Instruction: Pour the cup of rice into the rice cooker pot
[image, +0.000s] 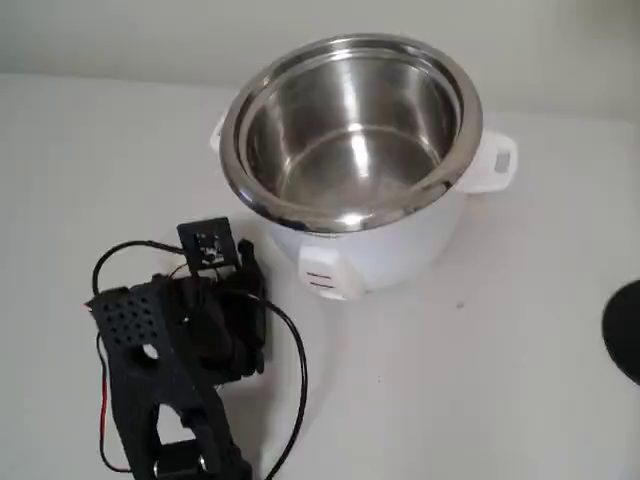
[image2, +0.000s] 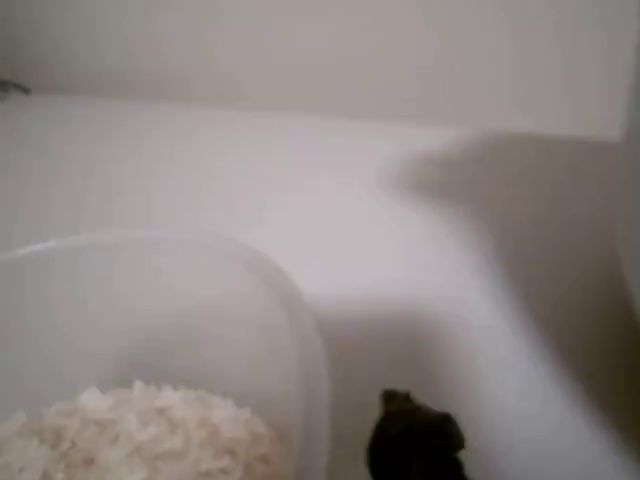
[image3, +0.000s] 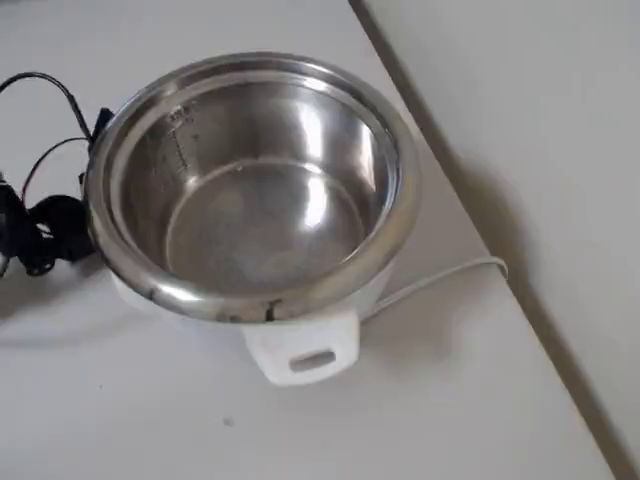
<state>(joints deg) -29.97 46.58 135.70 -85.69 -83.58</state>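
Observation:
The rice cooker pot (image: 350, 130) is a large shiny steel bowl in a white cooker body with side handles, and it stands empty; the overhead view shows its rim (image3: 250, 295) too. My black gripper (image: 222, 300) hangs low over the table, left of and in front of the cooker. The cup of rice (image2: 150, 400) is translucent and holds white grains. In the wrist view it sits very close at the lower left. One dark fingertip (image2: 415, 442) shows just right of the cup's rim, with a small gap between them. The other finger is hidden.
The cooker's white cord (image3: 440, 280) trails toward the table edge (image3: 560, 360), which runs diagonally in the overhead view. Black wires (image3: 40, 230) lie left of the cooker. A dark round object (image: 625, 330) sits at the right edge of the fixed view.

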